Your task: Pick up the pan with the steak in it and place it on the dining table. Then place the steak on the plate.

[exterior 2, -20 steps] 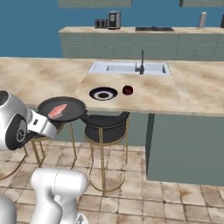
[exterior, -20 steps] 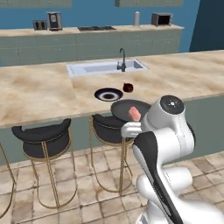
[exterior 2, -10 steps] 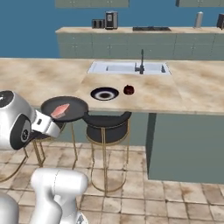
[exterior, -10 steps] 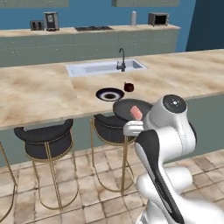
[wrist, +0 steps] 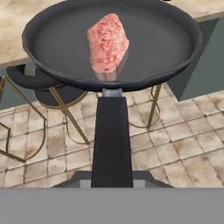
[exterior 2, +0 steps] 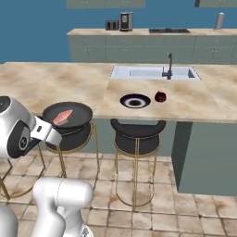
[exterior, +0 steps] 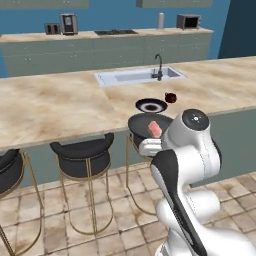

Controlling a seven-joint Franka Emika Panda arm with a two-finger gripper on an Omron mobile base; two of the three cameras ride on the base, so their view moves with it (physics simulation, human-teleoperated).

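Note:
The black pan (wrist: 131, 52) hangs level in the air with the pinkish-red steak (wrist: 108, 43) lying in its middle. My gripper (wrist: 112, 180) is shut on the pan's long handle (wrist: 111, 135). In the base views the pan (exterior: 142, 123) (exterior 2: 74, 113) hovers at the front edge of the dining table (exterior: 60, 105) (exterior 2: 55, 83), above a stool, with the steak (exterior: 155, 129) (exterior 2: 62, 117) in it and the gripper (exterior: 150, 146) (exterior 2: 50, 133) behind it. The dark plate (exterior: 151, 105) (exterior 2: 135, 101) lies on the table just beyond the pan.
A small dark-red round object (exterior: 170, 97) (exterior 2: 160, 96) sits beside the plate. The sink (exterior: 137, 76) and dark tap (exterior: 159, 65) lie farther back. Black stools (exterior: 82, 150) (exterior 2: 136, 129) stand along the island's front. A wall counter with appliances runs behind.
The whole picture has slid to the right in both base views, so the base has moved. The pan with the steak stays in my grip in front of the island.

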